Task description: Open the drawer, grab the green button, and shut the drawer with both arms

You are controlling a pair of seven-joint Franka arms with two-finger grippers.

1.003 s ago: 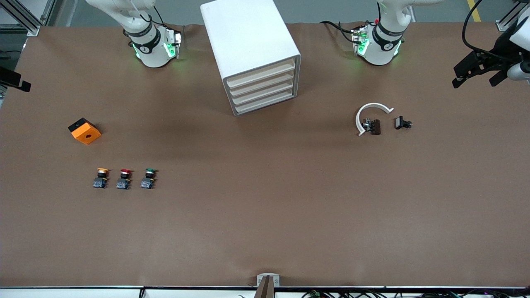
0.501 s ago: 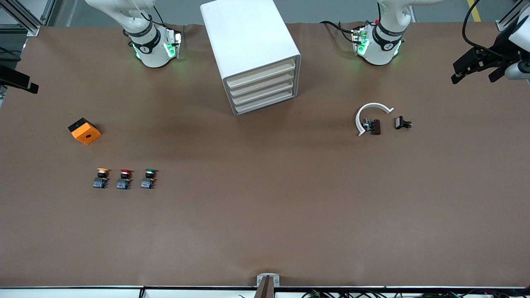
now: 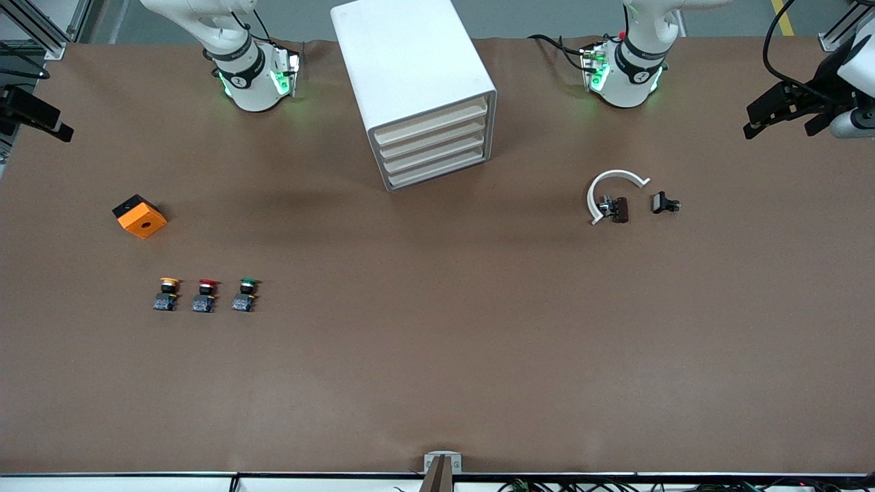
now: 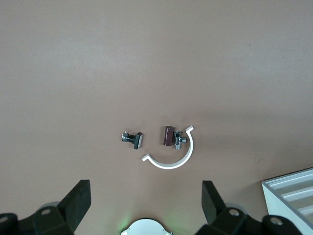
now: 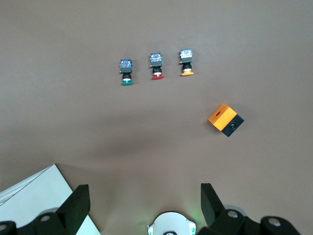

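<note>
In the front view, the white boxy cabinet point(image 3: 413, 89) stands on the brown surface point(image 3: 437, 355) between the two arm bases, its four cream-beige fronts all flush; the lowest drawer point(image 3: 437, 170) is shut. The small green-capped push button point(image 3: 245, 294) on a black body sits near the right arm's end, closest to the cabinet in a row with a red-capped button point(image 3: 205, 295) and a yellow-capped button point(image 3: 166, 294); an orange and black cube point(image 3: 139, 216) lies farther from the camera than that row. Toward the left arm's end lie a white curved clip point(image 3: 610, 190), a small brown block point(image 3: 618, 210) touching it, and a small black part point(image 3: 664, 203) just beside. The left gripper point(image 3: 786, 113) hangs released, holding nothing, over that end's edge; the right gripper point(image 3: 37, 119) hangs over the other edge. In the left wrist view, the left gripper's black fingers point(image 4: 78, 200) stand wide apart above the clip point(image 4: 172, 159). In the right wrist view, the right gripper's fingers point(image 5: 78, 203) are likewise spread and empty, with the green-capped button point(image 5: 126, 71) well clear.
</note>
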